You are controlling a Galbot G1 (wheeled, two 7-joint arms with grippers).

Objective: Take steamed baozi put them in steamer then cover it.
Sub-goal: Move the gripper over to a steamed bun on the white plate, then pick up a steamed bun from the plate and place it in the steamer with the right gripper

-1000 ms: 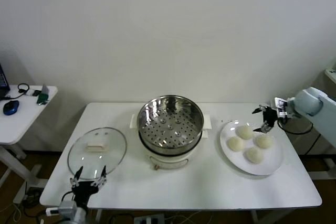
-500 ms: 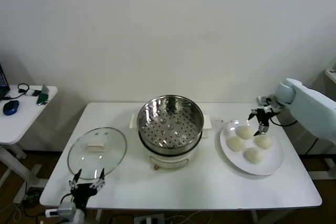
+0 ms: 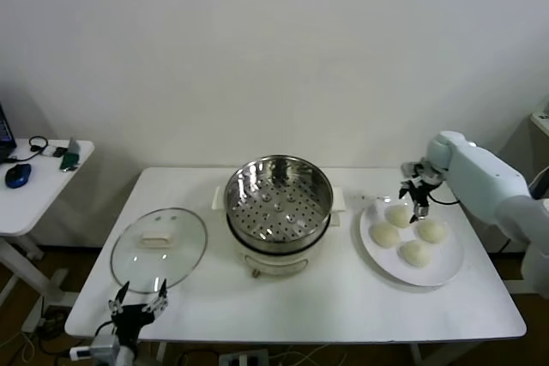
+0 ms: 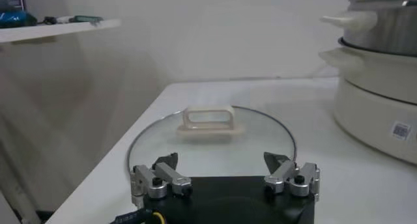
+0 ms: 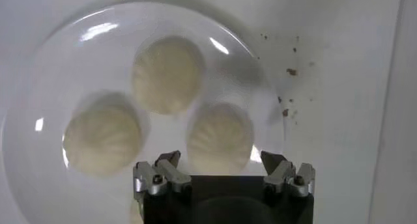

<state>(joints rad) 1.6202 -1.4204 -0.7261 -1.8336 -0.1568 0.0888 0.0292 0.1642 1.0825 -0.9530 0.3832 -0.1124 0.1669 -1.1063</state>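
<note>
while the left gripper (image 3: 135, 301) waits open near the cover (image 3: 159, 249), the right gripper (image 3: 413, 197), fingers apart, hangs above the steamed baozi (image 3: 399, 215).

Pale blue-white right arm (image 3: 480, 179) — black pincer (image 3: 413, 196), silver screwed finger brackets (image 5: 155, 178).

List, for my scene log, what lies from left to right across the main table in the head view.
Left hand at the near edge → cover → steamer → white plate with four steamed baozi, right hand open above the far bun.
</note>
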